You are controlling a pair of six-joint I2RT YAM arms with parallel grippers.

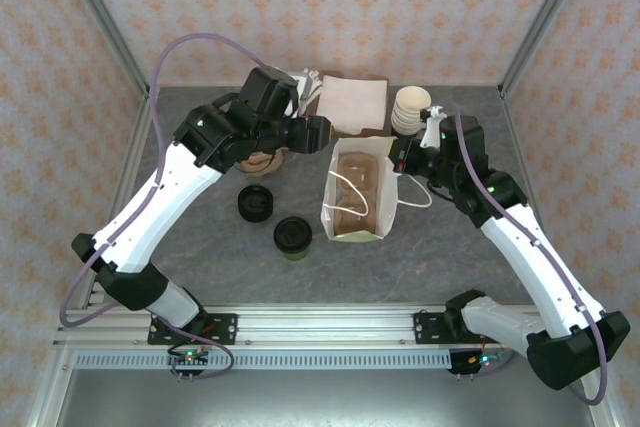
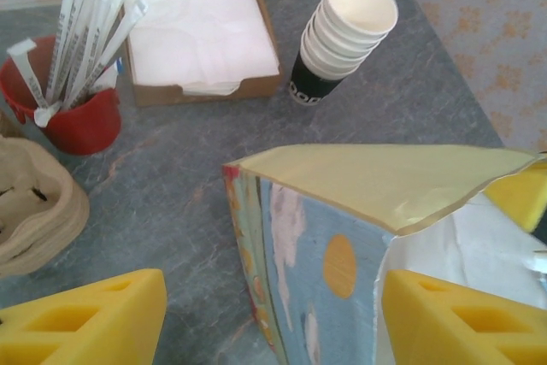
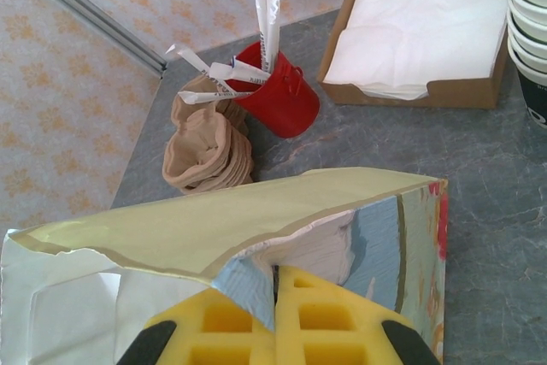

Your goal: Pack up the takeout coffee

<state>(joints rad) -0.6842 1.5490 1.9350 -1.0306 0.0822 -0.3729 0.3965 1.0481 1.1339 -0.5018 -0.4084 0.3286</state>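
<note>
Top view: takeout coffee stands upright on the desk, black lid up, a bit of cup wall showing on its near side. It's free, neither tool touches it. Paper bag stands open at its 2 o'clock, the bag's near left corner just beside the cup. A loose black lid sits at the coffee's 10 o'clock, near but apart.

My left tool: fingers spread wide, holding nothing. The bag's upper corner sits between them. I can't tell whether either finger touches the paper. From this tool the coffee is at about 6 to 7 o'clock in the top view, well apart.

My right tool: fingers pressed together, pinching the bag's rim, a fold of paper caught in the seam. The coffee is at its 8 o'clock in the top view, on the far side of the bag.

Behind the bag, around 12 o'clock: napkin tray, stack of white cups at its 3 o'clock, red cup of wrapped straws at its 9 o'clock, tan stack just beside the red cup on the near side.
</note>
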